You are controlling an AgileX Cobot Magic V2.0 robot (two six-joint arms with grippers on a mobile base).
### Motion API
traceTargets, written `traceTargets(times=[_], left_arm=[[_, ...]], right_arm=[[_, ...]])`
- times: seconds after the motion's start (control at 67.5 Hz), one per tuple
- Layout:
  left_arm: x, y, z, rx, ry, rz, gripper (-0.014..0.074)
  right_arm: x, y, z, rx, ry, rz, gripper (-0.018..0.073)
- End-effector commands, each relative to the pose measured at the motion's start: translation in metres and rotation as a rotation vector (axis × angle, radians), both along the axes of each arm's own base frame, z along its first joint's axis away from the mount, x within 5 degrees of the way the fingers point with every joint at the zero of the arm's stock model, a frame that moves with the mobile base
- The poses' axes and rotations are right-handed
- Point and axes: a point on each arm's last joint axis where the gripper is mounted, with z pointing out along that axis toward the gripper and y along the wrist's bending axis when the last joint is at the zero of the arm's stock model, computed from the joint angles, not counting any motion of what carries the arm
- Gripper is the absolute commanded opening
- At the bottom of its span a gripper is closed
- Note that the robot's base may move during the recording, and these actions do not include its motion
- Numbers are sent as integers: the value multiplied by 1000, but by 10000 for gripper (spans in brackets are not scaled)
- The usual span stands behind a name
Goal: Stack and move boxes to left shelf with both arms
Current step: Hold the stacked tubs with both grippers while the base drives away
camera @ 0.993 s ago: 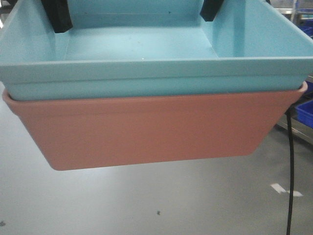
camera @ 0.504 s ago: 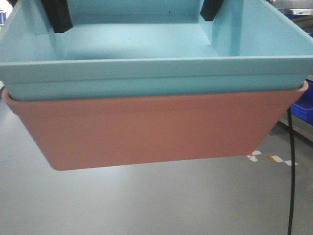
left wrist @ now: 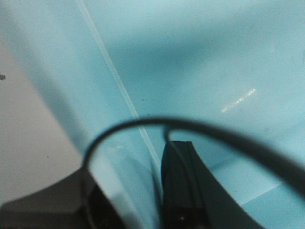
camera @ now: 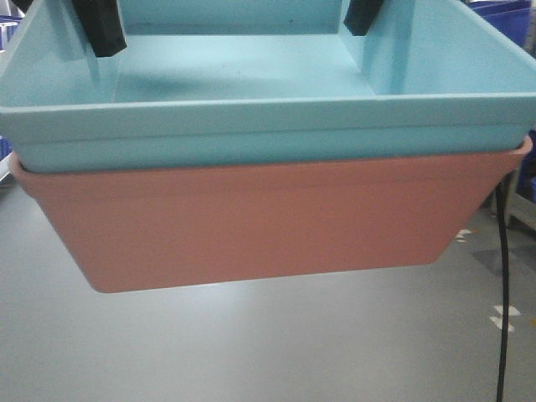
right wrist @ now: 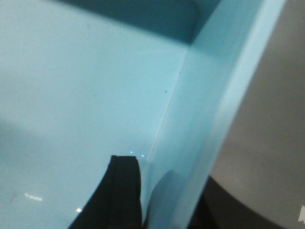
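The light blue box (camera: 251,92) sits nested inside the salmon pink box (camera: 260,222), and the pair hangs in the air close to the front camera. My left gripper (left wrist: 128,191) is shut on the left side wall, with one black finger (camera: 99,25) inside the blue box (left wrist: 214,62). My right gripper (right wrist: 171,200) is shut on the right side wall, its inner finger (camera: 362,17) against the blue box (right wrist: 86,86). The outer fingers are hidden behind the walls in the front view. The left shelf is barely in view.
Grey floor (camera: 251,343) lies below the boxes, with white marks (camera: 505,316) at the right. A thin black cable (camera: 502,276) hangs down the right edge. Dark blue crates (camera: 512,18) show at the upper right.
The stacked boxes keep their place in the front view, still gripped by both grippers. The floor marks and the background at the right have shifted, so the view has turned.
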Motion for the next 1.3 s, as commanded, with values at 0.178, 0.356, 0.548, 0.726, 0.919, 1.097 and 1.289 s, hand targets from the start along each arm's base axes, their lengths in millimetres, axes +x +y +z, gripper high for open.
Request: traceTargets(times=[0.178,0.356,0.548,0.726,0.919,1.097,1.289], left_arm=[[-19,-22,41,-288,-94,-90,-3],[-19,-22,41,-288,-94,-90,-3],[-19,-22,41,-288,-94,-90,-3],[-19,-22,41,-288,-94,-90,-3],[-19,-22,41,-289,-93,-90,-3],[-20,-23,41,-312,-80,-92,-3],[-20,-23,41,-312,-81,-92,-3]], right_arm=[[-14,15,37,198,-113,49,57],[-14,15,37,198,-113,49,57],[-14,15,37,198,-113,49,57],[-14,15,37,198,-113,49,57],[-14,15,37,198,-113,49,57],[-14,15,37,198,-113,49,57],[-14,15,37,198,-113,49,57]])
